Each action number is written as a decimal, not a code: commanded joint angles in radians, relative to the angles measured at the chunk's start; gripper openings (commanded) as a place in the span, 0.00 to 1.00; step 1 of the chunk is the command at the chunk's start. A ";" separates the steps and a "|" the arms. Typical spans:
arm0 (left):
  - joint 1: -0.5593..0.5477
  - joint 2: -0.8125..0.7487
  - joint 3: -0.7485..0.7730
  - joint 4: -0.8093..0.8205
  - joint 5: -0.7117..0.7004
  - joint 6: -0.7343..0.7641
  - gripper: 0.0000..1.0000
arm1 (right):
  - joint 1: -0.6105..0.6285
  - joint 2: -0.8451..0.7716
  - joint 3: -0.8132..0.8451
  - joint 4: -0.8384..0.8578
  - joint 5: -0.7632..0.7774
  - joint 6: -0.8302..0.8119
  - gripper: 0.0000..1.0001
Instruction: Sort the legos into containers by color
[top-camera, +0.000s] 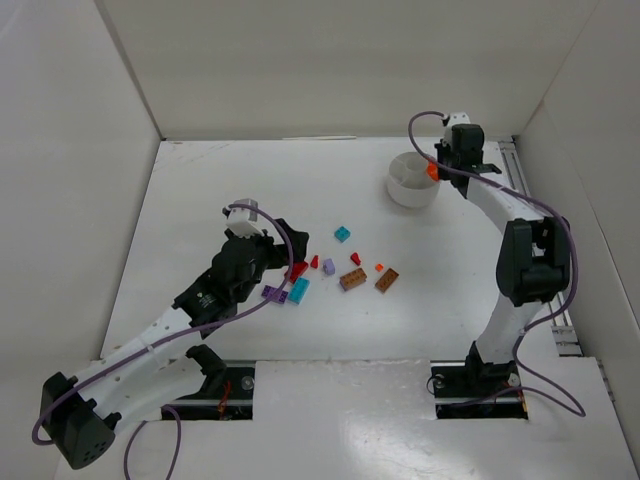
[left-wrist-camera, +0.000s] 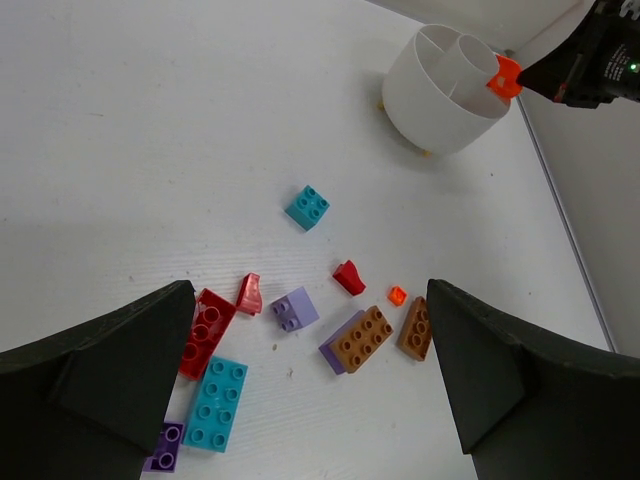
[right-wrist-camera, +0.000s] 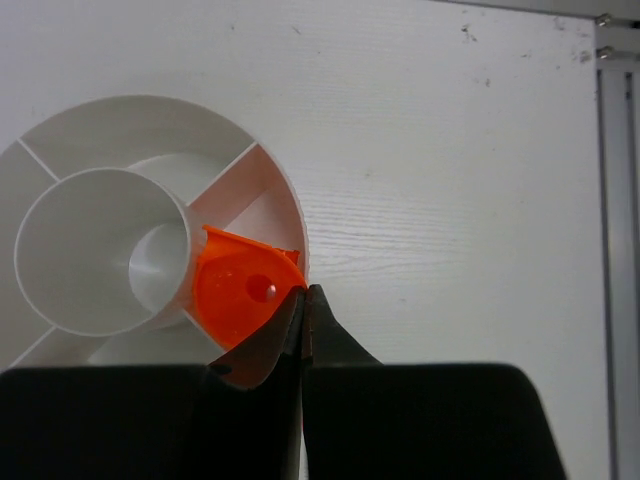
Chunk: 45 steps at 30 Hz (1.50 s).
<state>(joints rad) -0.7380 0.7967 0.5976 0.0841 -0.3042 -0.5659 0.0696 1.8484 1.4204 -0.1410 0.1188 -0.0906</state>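
R gripper (right-wrist-camera: 305, 300) pinches orange piece (right-wrist-camera: 240, 295) over tub (right-wrist-camera: 140, 105), far-right corner.
Piece sits just left of its tips, above one wedge (right-wrist-camera: 255, 195); L gripper (left-wrist-camera: 310, 340) spread over bricks (left-wrist-camera: 215, 400) mid-table.

A robotics lab bench: a white table (top-camera: 220, 180) boxed in by plain white panels (top-camera: 330, 60).

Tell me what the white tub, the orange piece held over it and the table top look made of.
White tub: thin plastic, with smooth walls and a soft sheen. Orange piece: moulded plastic, glossy, seemingly a little translucent. Table top: probably white-painted or laminated board, matte, with faint grain lines and scuffs.
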 joint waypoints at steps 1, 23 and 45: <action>0.000 -0.007 -0.005 0.025 -0.021 0.003 1.00 | 0.044 -0.067 0.086 -0.006 0.195 -0.081 0.00; 0.000 0.021 -0.005 0.034 -0.030 0.003 1.00 | 0.140 0.069 0.195 -0.120 0.455 -0.133 0.00; 0.009 0.002 -0.005 0.006 -0.049 0.003 1.00 | 0.220 0.094 0.224 -0.213 0.559 -0.093 0.27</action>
<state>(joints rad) -0.7315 0.8211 0.5972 0.0834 -0.3393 -0.5659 0.2657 1.9915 1.6005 -0.3485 0.6464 -0.1875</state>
